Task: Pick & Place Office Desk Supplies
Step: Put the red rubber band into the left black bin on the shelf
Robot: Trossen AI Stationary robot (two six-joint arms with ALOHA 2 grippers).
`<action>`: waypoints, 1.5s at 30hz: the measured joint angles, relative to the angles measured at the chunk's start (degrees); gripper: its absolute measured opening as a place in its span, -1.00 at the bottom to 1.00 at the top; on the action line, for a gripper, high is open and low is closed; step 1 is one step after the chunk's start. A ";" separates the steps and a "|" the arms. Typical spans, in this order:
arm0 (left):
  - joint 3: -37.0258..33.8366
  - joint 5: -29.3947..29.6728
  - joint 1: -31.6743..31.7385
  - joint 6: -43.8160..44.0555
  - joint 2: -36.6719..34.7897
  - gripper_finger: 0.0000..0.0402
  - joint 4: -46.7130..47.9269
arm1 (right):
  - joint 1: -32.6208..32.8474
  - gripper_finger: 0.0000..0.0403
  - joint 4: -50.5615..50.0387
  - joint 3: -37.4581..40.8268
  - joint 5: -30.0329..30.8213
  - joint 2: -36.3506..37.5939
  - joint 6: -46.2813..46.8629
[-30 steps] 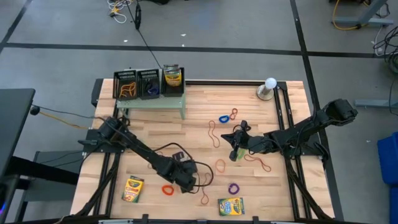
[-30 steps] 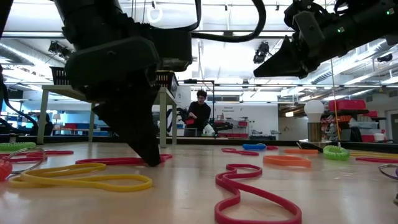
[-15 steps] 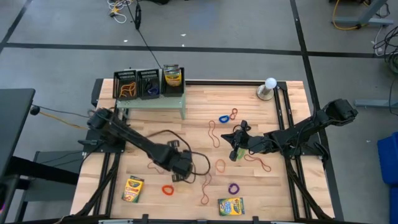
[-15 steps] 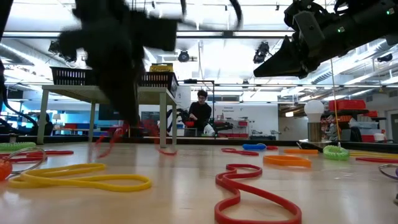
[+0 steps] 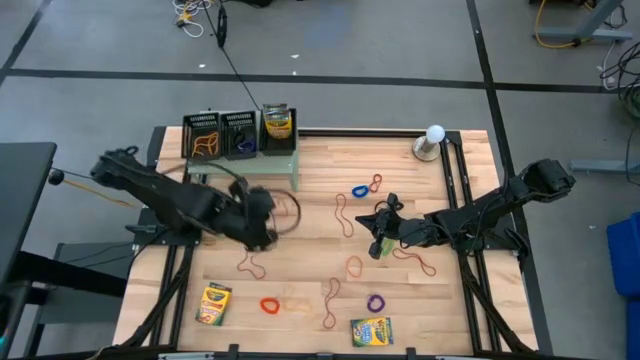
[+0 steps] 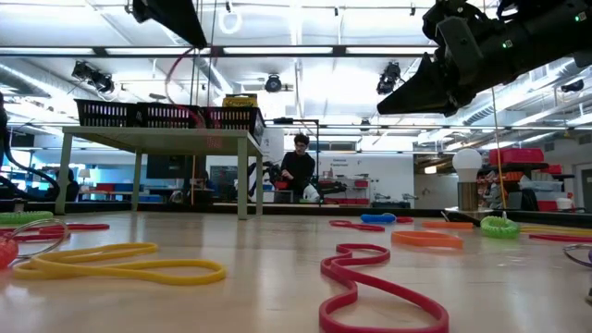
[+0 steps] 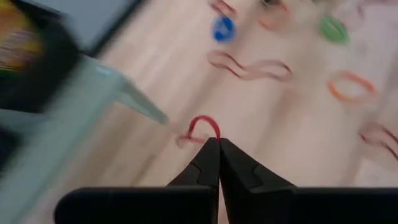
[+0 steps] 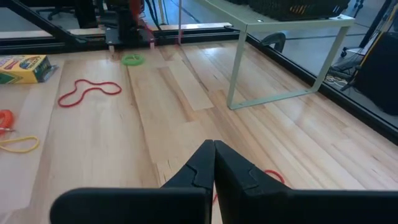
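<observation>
My left gripper (image 5: 273,226) is up in the air just near of the pale green stand (image 5: 262,165), shut on a red rubber band (image 7: 203,126). In the low view the band (image 6: 189,85) dangles below it. On the stand sit black mesh trays (image 5: 204,136), one of which has a crayon box (image 5: 278,123) in it. Two more crayon boxes (image 5: 213,303) (image 5: 370,330) lie near the front edge. Several loose bands, such as the orange-red (image 5: 270,305) and purple (image 5: 376,301) ones, lie flat on the wood. My right gripper (image 5: 378,246) hovers shut at mid-table and holds nothing. My left gripper pinches the red band between its two fingertips, at one spot of the loop (image 7: 209,137). The fingers slant downward. The band is lifted clear of the table and hangs slack below the tips (image 6: 205,111).
A white globe on a grey base (image 5: 432,140) stands at the far right corner. Blue (image 5: 360,190) and orange (image 5: 354,265) bands lie between the arms. A long red band (image 6: 375,282) and a yellow one (image 6: 120,268) lie close to the low camera. A person sits in the room behind.
My left gripper has risen from the table's near middle and swung toward the far left, toward the stand. It has carried up the red band, which lay on the wood and now hangs clear. My right arm has kept still.
</observation>
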State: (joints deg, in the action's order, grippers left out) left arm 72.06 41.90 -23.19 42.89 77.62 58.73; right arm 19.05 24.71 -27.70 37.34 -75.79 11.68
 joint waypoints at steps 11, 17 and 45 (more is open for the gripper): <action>3.66 6.06 11.68 -9.26 -10.66 -0.97 7.18 | 0.00 -0.94 0.09 0.00 0.00 0.00 0.01; 12.91 11.68 19.73 -16.53 -10.23 -0.97 14.00 | 0.00 -0.94 0.09 0.00 -0.02 0.00 0.04; 3.41 11.75 58.55 -27.94 -16.28 -0.98 17.71 | 0.00 -0.94 -0.11 0.00 -0.04 0.00 0.00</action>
State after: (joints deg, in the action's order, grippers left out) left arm 75.47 53.65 35.36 14.96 61.35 76.44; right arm 19.05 24.60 -27.70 37.30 -75.79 11.68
